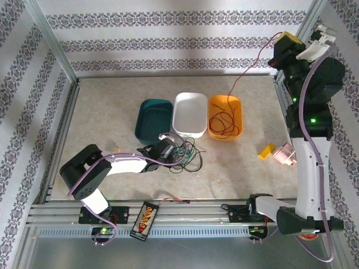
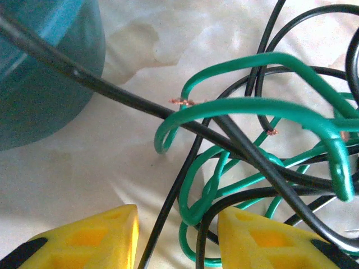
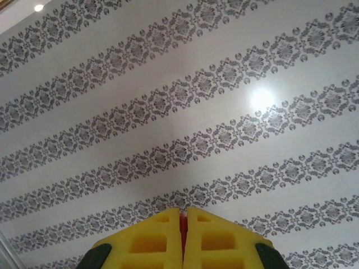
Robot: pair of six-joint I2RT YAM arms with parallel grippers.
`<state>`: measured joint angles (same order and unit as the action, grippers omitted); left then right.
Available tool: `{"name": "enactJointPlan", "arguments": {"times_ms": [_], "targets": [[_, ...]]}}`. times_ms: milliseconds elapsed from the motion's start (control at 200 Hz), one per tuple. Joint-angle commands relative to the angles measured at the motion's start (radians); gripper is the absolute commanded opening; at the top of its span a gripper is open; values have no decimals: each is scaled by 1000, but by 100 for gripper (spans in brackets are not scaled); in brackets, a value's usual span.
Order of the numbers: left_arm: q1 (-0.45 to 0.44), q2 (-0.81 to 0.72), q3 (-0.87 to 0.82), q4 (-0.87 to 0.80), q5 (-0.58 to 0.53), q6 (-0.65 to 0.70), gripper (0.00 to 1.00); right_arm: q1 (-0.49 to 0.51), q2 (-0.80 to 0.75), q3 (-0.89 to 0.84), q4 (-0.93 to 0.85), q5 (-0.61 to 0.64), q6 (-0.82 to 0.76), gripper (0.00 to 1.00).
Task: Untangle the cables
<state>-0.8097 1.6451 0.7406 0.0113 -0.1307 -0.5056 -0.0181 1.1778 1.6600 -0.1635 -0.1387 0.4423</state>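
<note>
You can't trace which strand crosses which in the green and black cables [image 1: 188, 154]: from above the knot is too fine, and your left gripper [image 1: 164, 150] covers its left edge. At the wrist its yellow fingers [image 2: 95, 238] stand apart over the tangle, gripping nothing, with the green loops [image 2: 252, 106] beside the teal tray [image 2: 39, 73]. Your right gripper [image 1: 285, 49], raised at the far right, is pinched together on a red wire [image 1: 247, 70] that trails down into the orange tray [image 1: 239, 117]. A white tray [image 1: 189, 115] sits between those two trays.
</note>
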Motion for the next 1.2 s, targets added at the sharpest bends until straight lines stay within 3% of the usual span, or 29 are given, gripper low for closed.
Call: {"name": "enactJointPlan", "arguments": {"times_ms": [0, 190, 695, 950, 1194], "targets": [[7, 19, -10, -19, 6, 3, 42, -9, 33, 40, 23, -43, 18, 0], [6, 18, -13, -11, 0, 0, 42, -9, 109, 107, 22, -43, 8, 0], [4, 19, -12, 1, 1, -2, 42, -5, 208, 276, -68, 97, -172, 0], [-2, 13, -12, -6, -9, 0, 42, 81, 148, 2, -64, 239, -288, 0], [-3, 14, -3, -13, -11, -1, 42, 134, 43, -345, -66, 320, -223, 0]]}}
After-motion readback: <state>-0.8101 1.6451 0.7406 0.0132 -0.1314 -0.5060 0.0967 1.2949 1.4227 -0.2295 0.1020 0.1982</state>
